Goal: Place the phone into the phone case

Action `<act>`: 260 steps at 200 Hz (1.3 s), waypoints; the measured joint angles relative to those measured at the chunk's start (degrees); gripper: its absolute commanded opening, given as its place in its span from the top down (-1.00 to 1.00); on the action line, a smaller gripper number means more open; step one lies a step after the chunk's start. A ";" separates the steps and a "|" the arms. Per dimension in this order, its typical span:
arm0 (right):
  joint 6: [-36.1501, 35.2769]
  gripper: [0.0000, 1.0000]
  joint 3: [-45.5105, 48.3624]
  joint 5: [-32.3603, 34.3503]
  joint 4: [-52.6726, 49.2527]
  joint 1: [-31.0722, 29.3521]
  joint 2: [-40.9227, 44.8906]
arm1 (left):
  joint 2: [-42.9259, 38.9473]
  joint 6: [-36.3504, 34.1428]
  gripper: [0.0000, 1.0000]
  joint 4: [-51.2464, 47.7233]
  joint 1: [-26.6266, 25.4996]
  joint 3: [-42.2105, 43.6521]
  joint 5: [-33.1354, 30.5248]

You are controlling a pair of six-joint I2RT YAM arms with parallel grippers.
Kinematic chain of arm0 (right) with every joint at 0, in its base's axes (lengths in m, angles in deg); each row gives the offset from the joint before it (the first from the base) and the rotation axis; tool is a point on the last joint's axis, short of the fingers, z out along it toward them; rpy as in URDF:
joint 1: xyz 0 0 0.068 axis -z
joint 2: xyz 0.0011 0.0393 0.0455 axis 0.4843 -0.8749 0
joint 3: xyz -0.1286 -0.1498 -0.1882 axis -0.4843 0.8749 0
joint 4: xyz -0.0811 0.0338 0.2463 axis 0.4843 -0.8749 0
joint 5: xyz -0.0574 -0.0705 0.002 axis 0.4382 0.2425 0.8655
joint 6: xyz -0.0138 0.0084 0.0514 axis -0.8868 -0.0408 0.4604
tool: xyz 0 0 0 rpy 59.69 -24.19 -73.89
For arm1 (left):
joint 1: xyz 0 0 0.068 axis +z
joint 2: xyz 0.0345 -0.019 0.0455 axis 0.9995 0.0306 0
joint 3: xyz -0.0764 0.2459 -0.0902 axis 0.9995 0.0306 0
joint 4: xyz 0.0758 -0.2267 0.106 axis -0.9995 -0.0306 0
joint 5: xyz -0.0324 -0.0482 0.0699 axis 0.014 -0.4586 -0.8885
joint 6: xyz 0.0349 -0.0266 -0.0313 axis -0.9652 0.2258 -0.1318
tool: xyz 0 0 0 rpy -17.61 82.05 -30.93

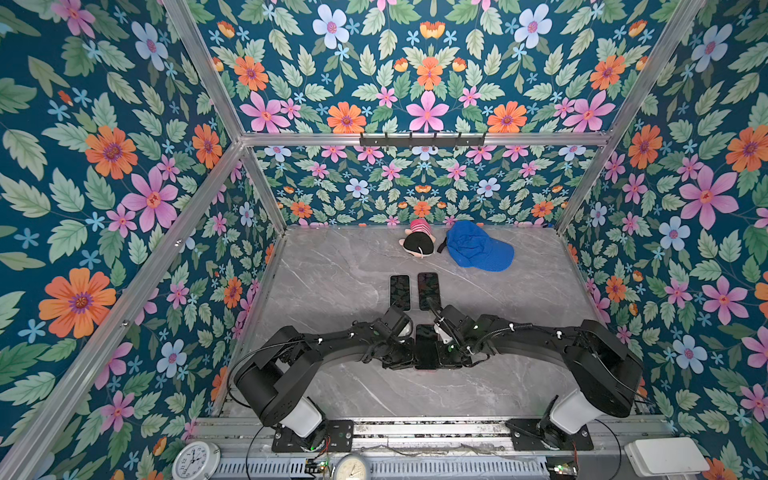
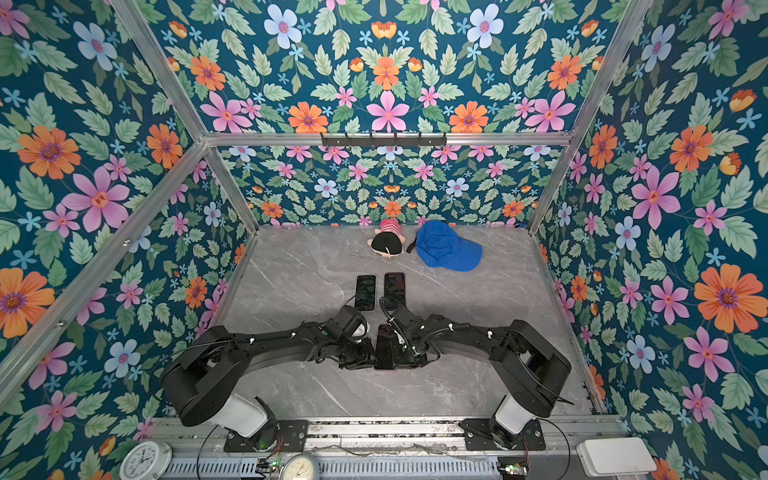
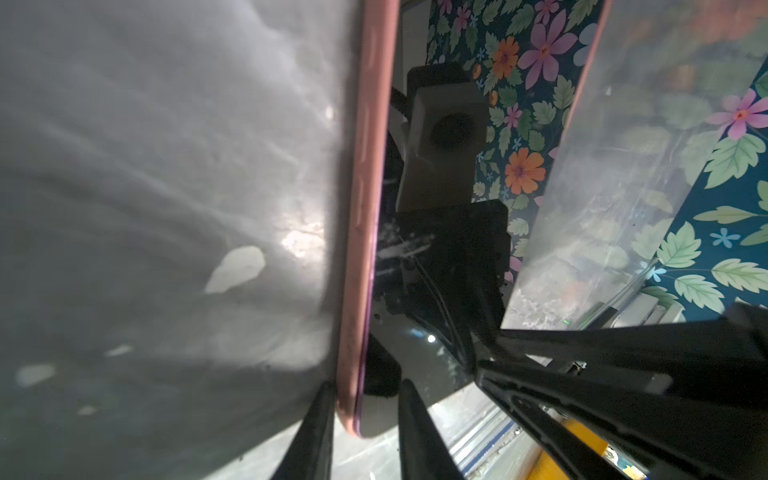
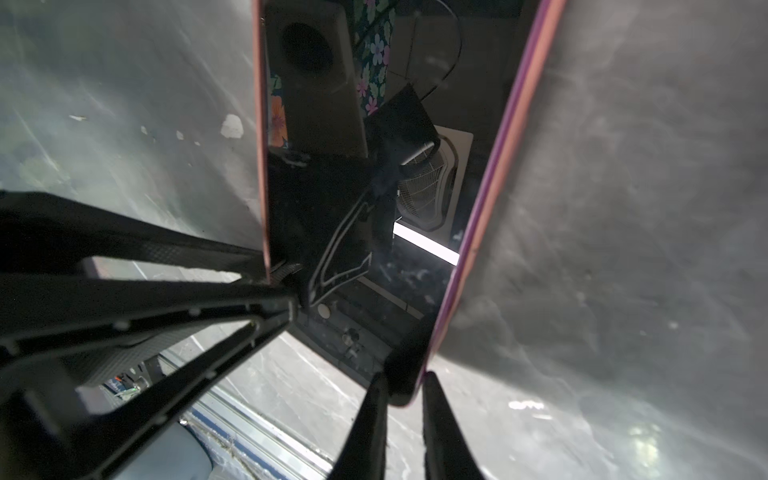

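1. Right wrist view: the phone (image 4: 345, 208) lay screen-up inside the pink phone case (image 4: 505, 158). A purple band of its body showed along the case lip on one long side. I judged it largely seated, with that side perhaps not fully home.
2. The right gripper (image 4: 405, 376) had its jaws narrow, one tip on each side of a near corner. Both tips appeared to touch it, which reads as a pinch on the case.
3. In the left wrist view, the left gripper (image 3: 368, 384) straddled the other near corner with its jaws narrow. The outer tip touched the case and the inner tip sat over the glass. Whether it clamped could not be told.
4. In both top views the phone in its case sat mid-bench between the two wrists, towards the front.
5. The step in hand, by my judgement, was pressing the lip over the phone's edge. It would be best done corner by corner, with one arm bracing the case flat on the bench (image 1: 332, 282) and only light force on the glass.
6. Two other phones (image 1: 400, 291) lay side by side just beyond the wrists. A plush toy (image 1: 417, 243) and a blue cap (image 1: 478, 247) sat well back by the wall.
7. Open bench lay to either side and towards the front rail (image 1: 415, 430). The arms nearly met, so any withdrawal should go outward, not across.
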 measured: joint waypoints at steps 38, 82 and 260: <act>0.70 0.75 -0.57 0.04 -0.39 -0.20 -0.72 | -0.33 0.63 0.59 1.44 0.07 1.07 0.37; 0.83 0.80 -0.98 0.17 -0.92 -0.35 -1.42 | -0.52 1.46 0.61 2.23 0.07 1.62 0.37; -0.66 0.27 -3.08 4.07 -3.67 -0.68 -1.92 | -1.68 1.49 0.51 1.09 -0.22 1.55 -0.09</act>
